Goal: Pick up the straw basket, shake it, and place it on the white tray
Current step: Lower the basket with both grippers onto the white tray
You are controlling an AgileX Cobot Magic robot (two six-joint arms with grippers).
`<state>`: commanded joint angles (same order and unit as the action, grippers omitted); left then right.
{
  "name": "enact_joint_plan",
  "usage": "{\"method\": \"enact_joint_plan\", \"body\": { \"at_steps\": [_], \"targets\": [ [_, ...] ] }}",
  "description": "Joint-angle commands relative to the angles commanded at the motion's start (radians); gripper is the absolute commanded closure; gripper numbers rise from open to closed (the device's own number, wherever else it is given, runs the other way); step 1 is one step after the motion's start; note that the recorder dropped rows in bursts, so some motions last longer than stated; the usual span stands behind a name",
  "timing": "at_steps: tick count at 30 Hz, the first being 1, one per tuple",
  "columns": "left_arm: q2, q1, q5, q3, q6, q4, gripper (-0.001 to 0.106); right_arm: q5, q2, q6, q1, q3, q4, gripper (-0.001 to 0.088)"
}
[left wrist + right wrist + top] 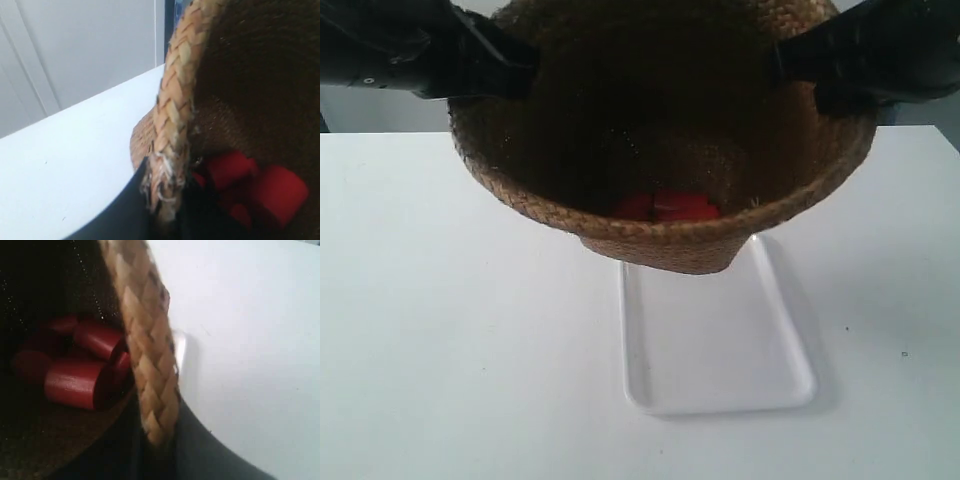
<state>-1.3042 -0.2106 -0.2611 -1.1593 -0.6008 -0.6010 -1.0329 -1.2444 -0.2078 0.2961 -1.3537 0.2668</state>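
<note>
The brown straw basket [665, 240] hangs in the air, tipped toward the exterior camera so its dark inside shows. Red cylinders [665, 207] lie at its low side. Below and in front of it the white tray [720, 345] lies flat on the table, its far end hidden by the basket. The arm at the exterior view's left [420, 50] and the arm at the exterior view's right [865, 50] each grip the braided rim. My left gripper [165, 200] is shut on the rim [172, 105]. My right gripper [160, 440] is shut on the rim [145, 350] too.
The white table [450, 330] stretches round the tray on every side. A pale wall [80, 55] stands behind the table's far edge in the left wrist view. The red cylinders [75, 382] lie loose inside the basket.
</note>
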Motion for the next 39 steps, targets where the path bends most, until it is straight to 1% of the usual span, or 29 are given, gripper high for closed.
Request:
{"method": "enact_joint_plan", "body": {
  "at_steps": [1,3,5,6,7,9,10,12,15,18,19,20,22,24,26,28,31,34,36,37,39],
  "targets": [
    [0.0,0.031,-0.055,-0.009,0.061,0.023,0.105,-0.012,0.0,0.005,-0.01,-0.007,-0.003,0.0868],
    [0.0,0.085,-0.179,-0.037,0.198,0.106,0.105,-0.016,0.0,0.005,-0.021,-0.014,-0.005,0.0868],
    [0.0,0.112,-0.294,-0.072,0.335,0.195,0.105,-0.014,0.0,0.015,-0.021,-0.021,-0.005,0.0868],
    [0.0,0.112,-0.35,-0.091,0.392,0.234,0.105,-0.012,0.0,0.021,-0.021,-0.021,-0.005,0.0868],
    [0.0,0.112,-0.434,-0.122,0.49,0.288,0.105,-0.014,0.0,0.021,-0.021,-0.021,-0.008,0.0868],
    [-0.004,0.1,-0.544,-0.161,0.592,0.337,0.105,-0.024,0.0,0.021,-0.021,-0.021,-0.032,0.0868],
    [-0.007,0.081,-0.608,-0.188,0.651,0.364,0.105,-0.04,-0.002,0.021,-0.021,-0.021,-0.059,0.0868],
    [-0.015,0.048,-0.664,-0.221,0.723,0.381,0.105,-0.073,-0.002,0.021,-0.021,-0.021,-0.084,0.0868],
    [-0.027,-0.036,-0.664,-0.268,0.794,0.404,0.105,-0.124,-0.004,0.026,-0.024,-0.021,-0.087,0.0868],
    [-0.067,-0.125,-0.659,-0.309,0.89,0.495,0.105,-0.145,-0.004,0.063,-0.072,-0.021,-0.086,0.0868],
    [-0.087,-0.159,-0.652,-0.318,0.938,0.536,0.105,-0.158,-0.006,0.082,-0.1,-0.021,-0.092,0.0868],
    [-0.109,-0.179,-0.65,-0.323,0.965,0.553,0.105,-0.168,-0.011,0.097,-0.12,-0.021,-0.097,0.0868],
    [-0.159,-0.223,-0.634,-0.339,0.997,0.56,0.105,-0.188,-0.036,0.17,-0.175,-0.021,-0.122,0.0868],
    [-0.206,-0.251,-0.62,-0.363,1.026,0.56,0.105,-0.188,-0.081,0.246,-0.23,-0.023,-0.154,0.0868],
    [-0.246,-0.273,-0.624,-0.399,1.056,0.587,0.105,-0.188,-0.143,0.273,-0.281,-0.024,-0.208,0.0868],
    [-0.275,-0.285,-0.64,-0.427,1.085,0.618,0.105,-0.188,-0.2,0.304,-0.33,-0.024,-0.299,0.0868],
    [-0.294,-0.291,-0.649,-0.447,1.159,0.677,0.105,-0.188,-0.255,0.35,-0.361,-0.024,-0.403,0.0868],
    [-0.301,-0.291,-0.611,-0.447,1.211,0.693,0.105,-0.188,-0.284,0.35,-0.365,-0.024,-0.398,0.0868],
    [-0.305,-0.291,-0.579,-0.447,1.212,0.683,0.105,-0.188,-0.284,0.35,-0.365,-0.024,-0.383,0.0868],
    [-0.312,-0.291,-0.562,-0.447,1.212,0.656,0.105,-0.188,-0.284,0.35,-0.365,-0.043,-0.357,0.0868],
    [-0.318,-0.293,-0.554,-0.447,1.212,0.646,0.105,-0.188,-0.284,0.35,-0.365,-0.07,-0.332,0.0868]
  ]
}}
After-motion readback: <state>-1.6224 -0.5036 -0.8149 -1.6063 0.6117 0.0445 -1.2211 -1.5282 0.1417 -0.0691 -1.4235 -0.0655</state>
